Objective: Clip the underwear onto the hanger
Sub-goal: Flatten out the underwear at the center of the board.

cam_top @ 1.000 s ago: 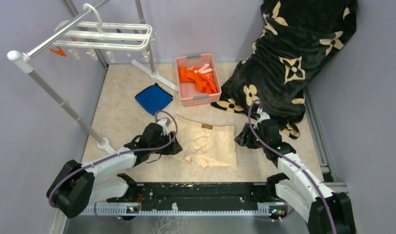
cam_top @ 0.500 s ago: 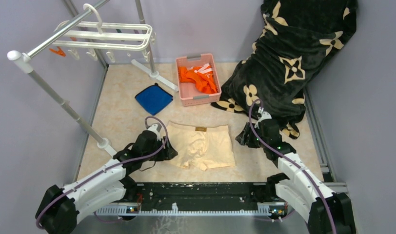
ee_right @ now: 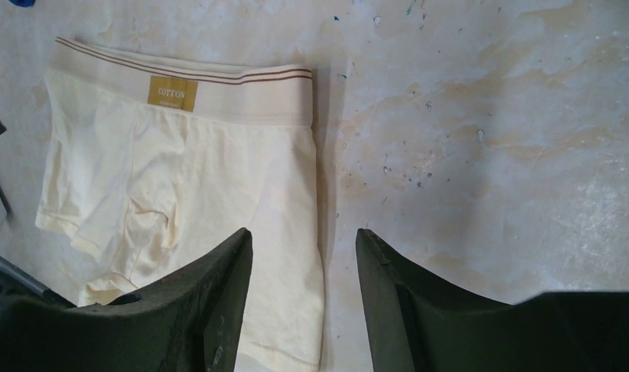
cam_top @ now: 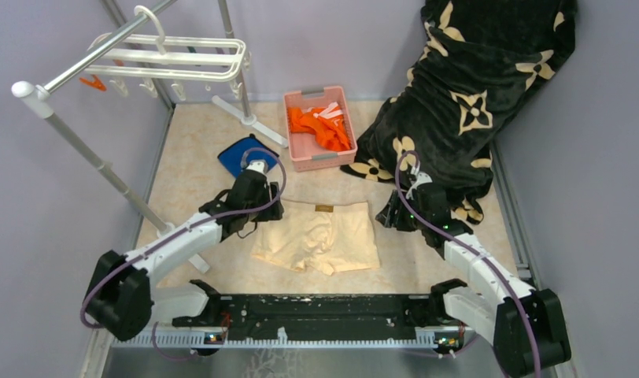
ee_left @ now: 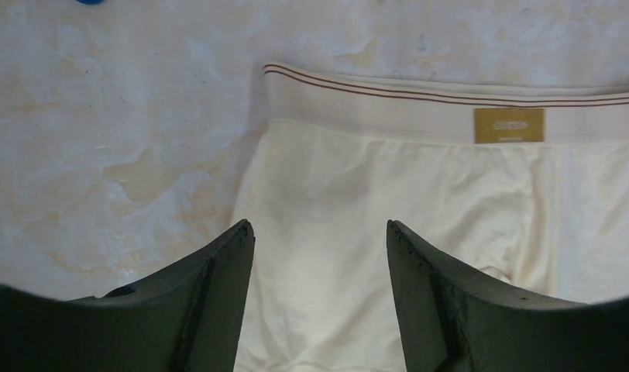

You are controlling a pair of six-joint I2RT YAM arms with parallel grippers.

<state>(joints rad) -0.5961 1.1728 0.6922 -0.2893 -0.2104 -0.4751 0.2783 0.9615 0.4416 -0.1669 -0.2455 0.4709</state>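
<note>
The underwear [cam_top: 320, 236], pale peach with a gold label at the waistband [ee_left: 509, 125], lies flat on the floor between both arms. My left gripper [cam_top: 267, 209] is open over its left side, just below the waistband corner; the left wrist view shows the fingers [ee_left: 321, 229] spread above flat fabric [ee_left: 358, 186]. My right gripper [cam_top: 387, 216] stands open at the right side, its jaws [ee_right: 304, 236] straddling the right edge of the underwear [ee_right: 180, 178]. Neither holds anything. The white hanger [cam_top: 175, 59] hangs from the rack at the far left.
A grey rack pole [cam_top: 88, 153] slants across the left side down to its foot. A blue folded cloth [cam_top: 231, 156] lies behind my left wrist. A pink basket [cam_top: 299, 150] holds orange clothes [cam_top: 323, 126]. A black flowered blanket [cam_top: 466, 87] fills the far right.
The underwear slid left and spread out flatter. My left gripper then moved from its near-left side up to the left waistband corner and opened a little wider. The right gripper edged slightly farther away.
</note>
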